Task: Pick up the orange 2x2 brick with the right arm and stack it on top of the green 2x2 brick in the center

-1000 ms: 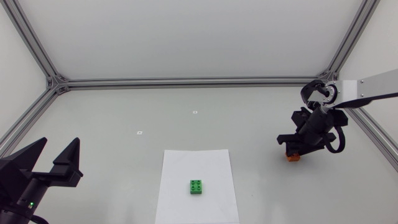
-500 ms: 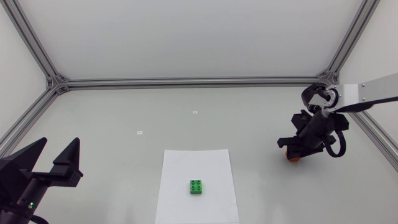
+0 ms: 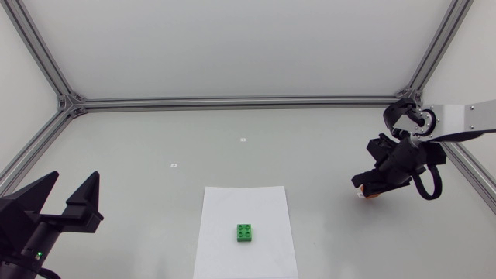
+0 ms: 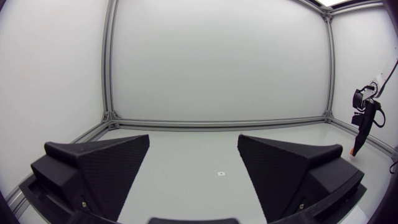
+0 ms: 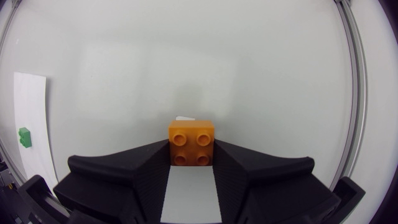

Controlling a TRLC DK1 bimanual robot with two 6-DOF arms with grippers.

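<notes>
My right arm (image 3: pixel 465 118) has a white link and a black joint. A black cable (image 3: pixel 431 184) loops behind the right gripper (image 3: pixel 364 186). My left gripper (image 3: pixel 75 180) is matte black, with two broad, wedge-shaped, fine-textured fingers (image 4: pixel 99 168); a green light (image 3: pixel 36 253) glows behind them.

Looks out over the left hand (image 4: pixel 194 142) — two broad black fingers spread wide apart. Takes in a small white mark (image 4: pixel 220 173) on the pale counter (image 4: pixel 186 158), ahead between the fingers. Catches the right arm (image 4: pixel 364 118) well off — angled down toward the counter.
</notes>
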